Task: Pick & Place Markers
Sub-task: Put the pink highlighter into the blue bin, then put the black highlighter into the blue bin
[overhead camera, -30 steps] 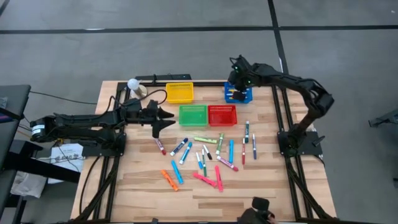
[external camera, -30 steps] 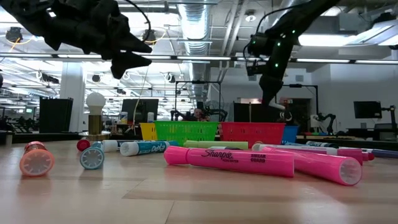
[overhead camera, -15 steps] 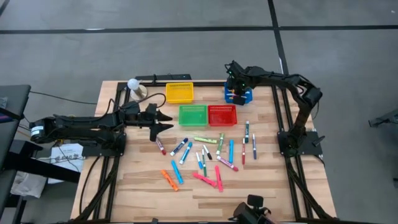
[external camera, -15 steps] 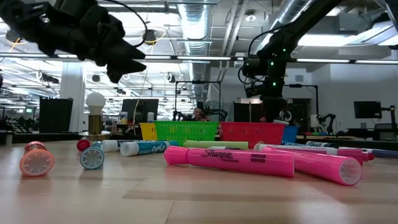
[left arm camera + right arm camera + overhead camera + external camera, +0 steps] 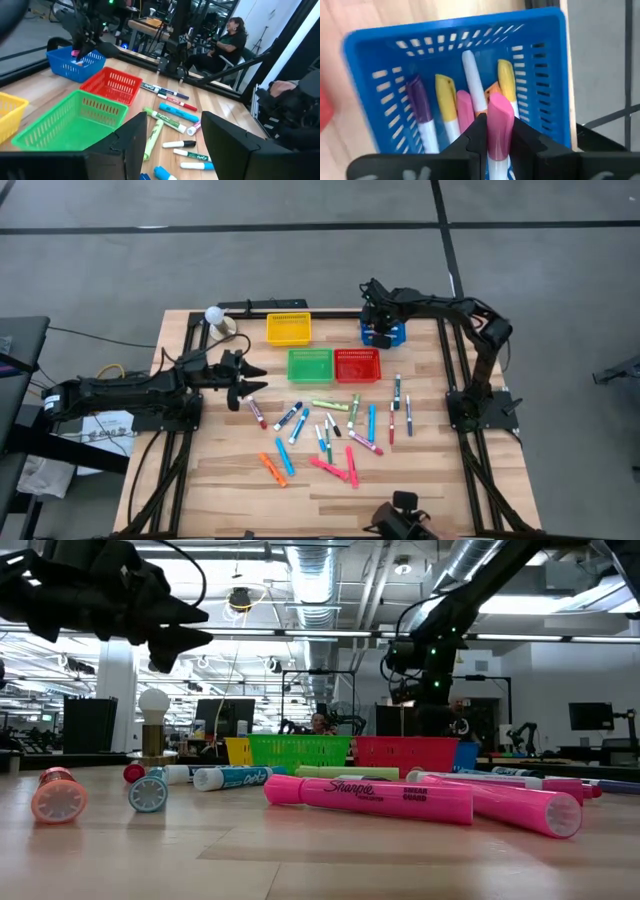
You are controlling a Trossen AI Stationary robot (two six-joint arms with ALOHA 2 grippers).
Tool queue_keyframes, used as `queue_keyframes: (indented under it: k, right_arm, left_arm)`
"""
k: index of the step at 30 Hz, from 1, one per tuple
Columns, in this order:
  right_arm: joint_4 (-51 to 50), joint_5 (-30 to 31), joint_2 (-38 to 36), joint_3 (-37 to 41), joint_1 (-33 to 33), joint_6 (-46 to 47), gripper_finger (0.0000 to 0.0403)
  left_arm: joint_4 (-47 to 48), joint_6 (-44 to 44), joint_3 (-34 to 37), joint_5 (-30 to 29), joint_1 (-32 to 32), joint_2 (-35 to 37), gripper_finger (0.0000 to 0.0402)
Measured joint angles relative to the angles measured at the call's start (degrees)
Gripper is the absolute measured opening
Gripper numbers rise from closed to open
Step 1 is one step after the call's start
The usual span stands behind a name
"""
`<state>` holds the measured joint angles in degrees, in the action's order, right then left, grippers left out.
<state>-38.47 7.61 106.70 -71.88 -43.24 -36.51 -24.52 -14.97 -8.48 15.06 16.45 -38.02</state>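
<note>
**Right arm over blue basket, pink marker in grip**

Right gripper (image 5: 499, 137) pinches a pink marker (image 5: 499, 120) above the blue basket (image 5: 547, 75); its lower end is hidden. Left gripper (image 5: 250, 377) hangs open, empty, left of the scattered markers (image 5: 335, 435).

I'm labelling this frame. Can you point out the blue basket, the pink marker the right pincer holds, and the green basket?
blue basket (image 5: 555, 75): right wrist view, on its mesh side wall.
pink marker (image 5: 499, 120): right wrist view, on its cap.
green basket (image 5: 310, 365): high view, on its floor.
</note>
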Motion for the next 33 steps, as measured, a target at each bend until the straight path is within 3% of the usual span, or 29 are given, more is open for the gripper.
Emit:
queue_keyframes:
  k: [11, 19, 27, 33]
  right_arm:
    - [-0.14, -0.32, 1.33, 0.02, 1.04, -0.11, 0.0058]
    - [-0.08, 0.13, 1.33, 0.02, 1.51, -0.04, 0.0124]
    - [-9.65, 9.71, 1.33, -6.67, 3.82, 2.07, 0.0173]
    - [-20.87, 1.18, -0.03, -16.09, 6.1, 7.89, 0.018]
  left_arm:
    - [-0.03, -0.74, 0.19, 0.18, 0.0, 0.19, 0.0186]
    - [-0.02, -0.98, 0.19, 0.21, 0.0, 0.17, 0.0186]
    - [-0.02, -0.98, 0.19, 0.21, 0.0, 0.17, 0.0186]
    - [-0.02, -0.98, 0.19, 0.23, 0.0, 0.17, 0.0186]
